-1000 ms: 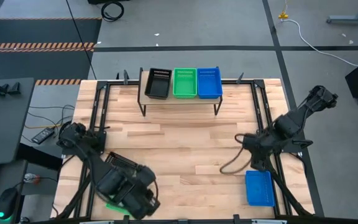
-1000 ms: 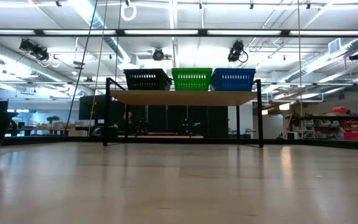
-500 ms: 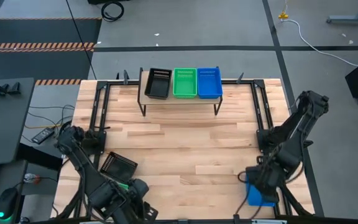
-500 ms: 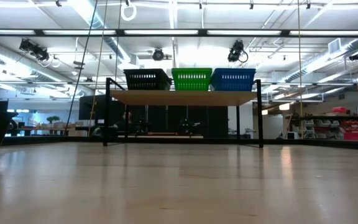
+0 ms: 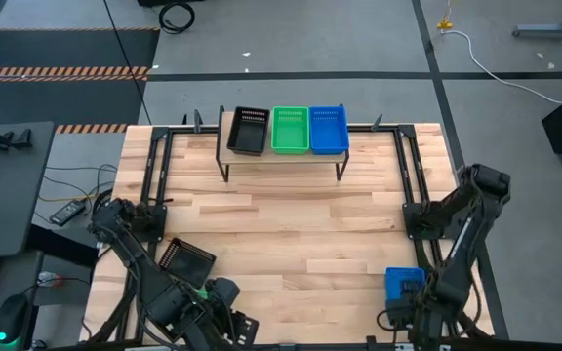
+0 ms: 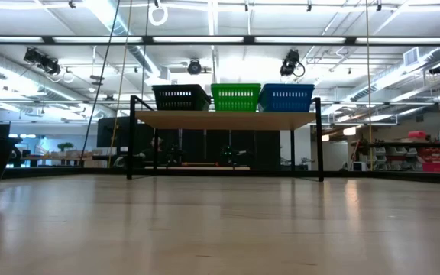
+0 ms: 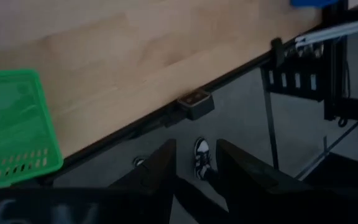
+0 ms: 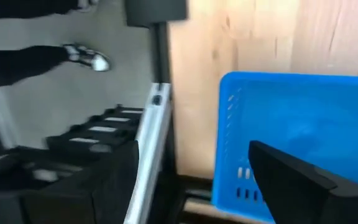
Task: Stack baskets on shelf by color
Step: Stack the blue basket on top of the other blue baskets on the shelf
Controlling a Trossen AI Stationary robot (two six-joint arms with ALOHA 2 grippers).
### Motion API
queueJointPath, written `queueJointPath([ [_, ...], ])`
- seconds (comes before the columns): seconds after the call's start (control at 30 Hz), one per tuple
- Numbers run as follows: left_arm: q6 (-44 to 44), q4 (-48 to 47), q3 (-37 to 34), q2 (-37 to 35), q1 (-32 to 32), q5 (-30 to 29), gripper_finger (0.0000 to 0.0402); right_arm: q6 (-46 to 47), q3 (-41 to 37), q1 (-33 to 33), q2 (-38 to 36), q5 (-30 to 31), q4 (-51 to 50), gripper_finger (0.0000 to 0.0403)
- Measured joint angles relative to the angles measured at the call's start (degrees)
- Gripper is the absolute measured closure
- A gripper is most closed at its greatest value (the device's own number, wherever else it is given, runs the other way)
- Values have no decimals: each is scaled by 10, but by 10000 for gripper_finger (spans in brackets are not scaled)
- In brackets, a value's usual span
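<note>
Three baskets, black (image 5: 248, 131), green (image 5: 290, 130), blue (image 5: 328, 130), sat side by side on the shelf (image 6: 225, 120), left claw (image 7: 194, 163) open past the near table edge, right claw (image 5: 405, 314) spread beside a mesh-walled blue basket (image 5: 405, 285), a person's shoe (image 7: 201, 157) beyond.

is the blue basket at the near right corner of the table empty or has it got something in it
Empty. In the right wrist view the blue basket shows only its bare blue floor, with one finger of the right gripper in front.

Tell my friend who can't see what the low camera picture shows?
Three baskets sit side by side on the shelf: a black basket, a green basket and a blue basket. Bare wooden table stretches in front.
</note>
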Motion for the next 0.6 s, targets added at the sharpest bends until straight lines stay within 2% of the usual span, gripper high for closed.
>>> queueJointPath([
  [0.4,-3,5,0,0,26,0,281,-44,0,28,122,24,-36,124],
  [0.5,-3,17,0,0,33,1,281,-54,0,29,136,24,-35,151],
  [0.6,-3,31,0,0,40,1,281,-73,0,29,139,32,-34,200],
])
